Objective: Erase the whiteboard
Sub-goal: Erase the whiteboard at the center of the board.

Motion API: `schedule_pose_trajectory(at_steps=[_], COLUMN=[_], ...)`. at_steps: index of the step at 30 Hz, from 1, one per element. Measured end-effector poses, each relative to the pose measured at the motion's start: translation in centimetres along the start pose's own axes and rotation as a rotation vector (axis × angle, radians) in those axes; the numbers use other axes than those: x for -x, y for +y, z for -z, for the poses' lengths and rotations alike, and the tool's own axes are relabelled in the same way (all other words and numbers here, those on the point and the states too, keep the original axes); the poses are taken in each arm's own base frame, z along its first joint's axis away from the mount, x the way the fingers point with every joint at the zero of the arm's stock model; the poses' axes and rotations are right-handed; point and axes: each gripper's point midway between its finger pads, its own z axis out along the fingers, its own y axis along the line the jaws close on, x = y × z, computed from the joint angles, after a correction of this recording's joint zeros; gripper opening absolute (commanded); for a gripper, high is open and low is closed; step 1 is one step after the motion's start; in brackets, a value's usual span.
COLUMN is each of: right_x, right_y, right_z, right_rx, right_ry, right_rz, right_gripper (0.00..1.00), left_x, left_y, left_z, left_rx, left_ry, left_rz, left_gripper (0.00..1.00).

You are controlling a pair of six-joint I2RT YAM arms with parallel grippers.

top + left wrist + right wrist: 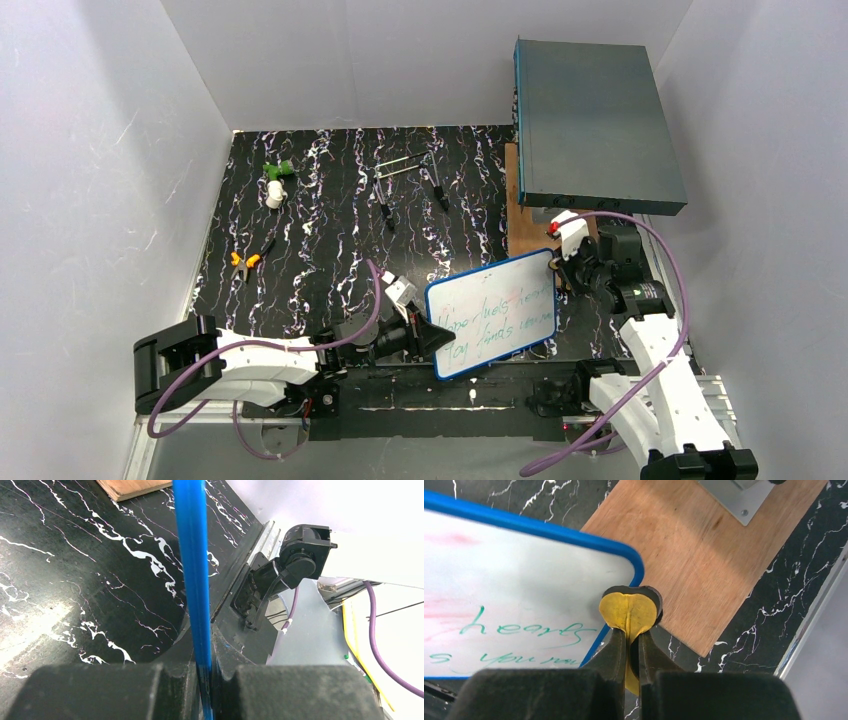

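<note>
Two grippers closed, left gripper [436, 342] clamping blue-framed rectangular whiteboard [495, 312], long axis left-to-right, right end farther back, right gripper [630, 636] pinching yellow round pad [628, 610] at its corner.

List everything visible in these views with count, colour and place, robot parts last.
small rectangular whiteboard with blue frame: 1, white with green writing, front centre
yellow pad with black backing: 1, yellow, at the whiteboard's right edge
large grey-teal box: 1, grey-teal, far right
flat plywood board: 1, brown, under the box
orange-handled tool: 1, orange, left side
small green piece: 1, green, far left
white cylinder: 1, white, beside the green piece
metal tool with two black handles: 1, silver and black, far centre
black white-veined tabletop: 1, under everything
left gripper: 1, black, shut on the whiteboard's frame
right gripper: 1, black, shut on the yellow pad
</note>
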Motion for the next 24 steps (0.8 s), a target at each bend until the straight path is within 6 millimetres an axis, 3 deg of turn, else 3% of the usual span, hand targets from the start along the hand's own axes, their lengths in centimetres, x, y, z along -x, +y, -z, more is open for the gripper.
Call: schedule_pose_trajectory(at_steps=[4,13,18,24], right_x=[0.9,0.4,-1.4,-2.7], right_y=[-0.7,-0.6,0.6,3.7], right_z=[0.0,0.0,0.2,0.9], right_rx=[-0.033,-0.027,0.037,0.185], right_ry=[-0.020,0.004,0.052,0.072], right_rz=[-0.028,0.030,0.116,0.182], right_gripper=[0.01,0.01,0.01,0.01], left_x=[0.0,0.0,-0.1,-0.2], left_y=[0.0,-0.1,-0.2,-0.2], left_z=[0.0,0.0,0.0,0.1], left_rx=[-0.001,-0.006,-0.011,-0.017], left_ry=[0.000,0.001,0.005,0.011], left_rz=[-0.003,-0.002,-0.002,-0.011], left_gripper=[0.00,0.00,0.00,0.00])
